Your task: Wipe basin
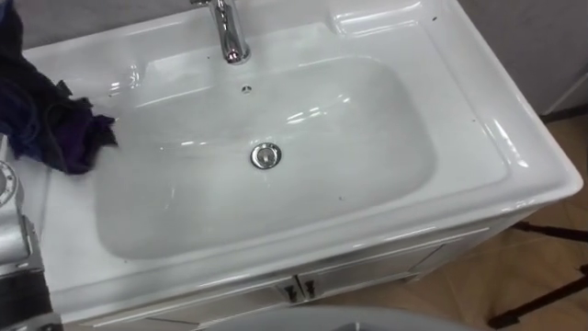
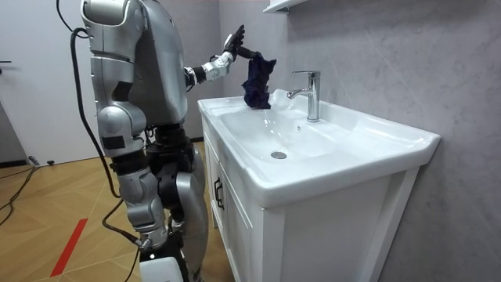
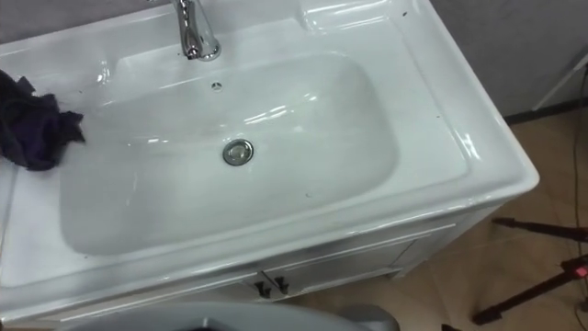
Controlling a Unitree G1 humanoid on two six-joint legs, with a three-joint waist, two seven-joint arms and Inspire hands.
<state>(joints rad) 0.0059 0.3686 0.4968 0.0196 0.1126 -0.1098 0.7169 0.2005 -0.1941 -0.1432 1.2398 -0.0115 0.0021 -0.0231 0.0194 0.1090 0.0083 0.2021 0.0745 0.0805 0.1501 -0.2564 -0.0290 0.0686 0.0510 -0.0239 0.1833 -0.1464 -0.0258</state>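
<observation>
1. Basin (image 1: 478, 138) is sitting in front of the robot, with the drain (image 1: 265, 155) at its centre and the tap (image 1: 230, 37) at 12 o'clock.
2. The left hand (image 2: 227, 51) is grasping the cloth (image 1: 50, 119) from above. The cloth is hanging at 9 o'clock of the drain, and its lower end seems to be resting on the rim.
3. The right hand (image 2: 147, 237) is hanging by the robot's side, and its state cannot be told.
4. The bowl is likely not being wiped yet, since the cloth is sitting outside it.
5. Risks:
   - The bunched cloth may slip from a light hold as it drags on wet glaze.
   - A sweep toward 12 o'clock may snag the tap.
   - The far 3 o'clock side may go unwiped if the reach is short.
</observation>
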